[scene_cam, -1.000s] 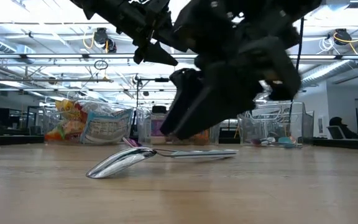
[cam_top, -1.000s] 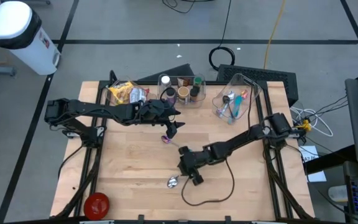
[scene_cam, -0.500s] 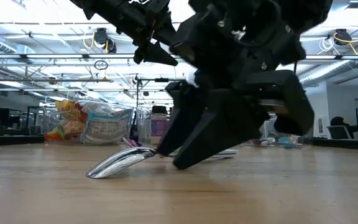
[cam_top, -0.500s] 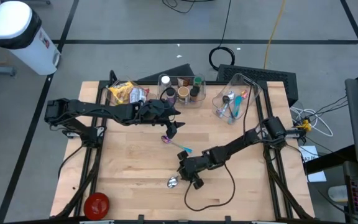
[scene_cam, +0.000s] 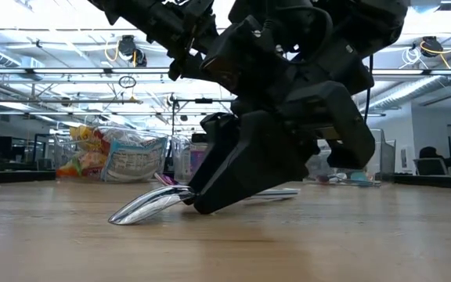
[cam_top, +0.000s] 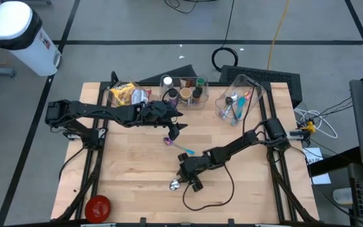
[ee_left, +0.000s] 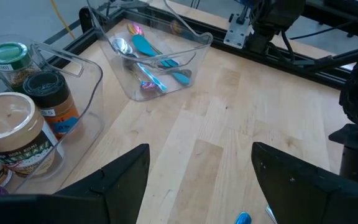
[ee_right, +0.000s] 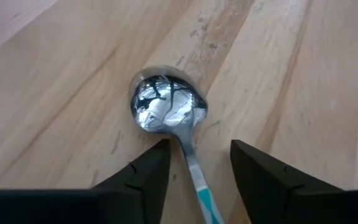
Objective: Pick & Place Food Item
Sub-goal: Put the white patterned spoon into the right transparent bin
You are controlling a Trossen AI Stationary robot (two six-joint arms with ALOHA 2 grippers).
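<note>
A metal spoon (ee_right: 166, 109) with a teal handle lies flat on the wooden table (cam_top: 131, 164), also seen in the high view (cam_top: 176, 185) and the low view (scene_cam: 143, 206). My right gripper (ee_right: 197, 158) stands open, low over the table, one finger on either side of the spoon's neck just behind the bowl, slanting down. My left gripper (cam_top: 175, 129) hangs open above the table's middle, far from the spoon, with nothing between its fingers (ee_left: 201, 155). Snack bags (cam_top: 126, 94) lie at the far left.
A clear bin of spice jars (cam_top: 184, 91) and a clear tub of utensils (cam_top: 235, 104) stand along the far edge. A small purple and blue utensil (cam_top: 178, 145) lies mid-table. A red round thing (cam_top: 97, 206) sits at the near left. A black cable (cam_top: 216, 189) loops beside the right arm.
My right gripper has sunk toward the table and a little toward its near edge, coming down over the spoon until its fingers stand astride the neck. The spoon has stayed where it was.
</note>
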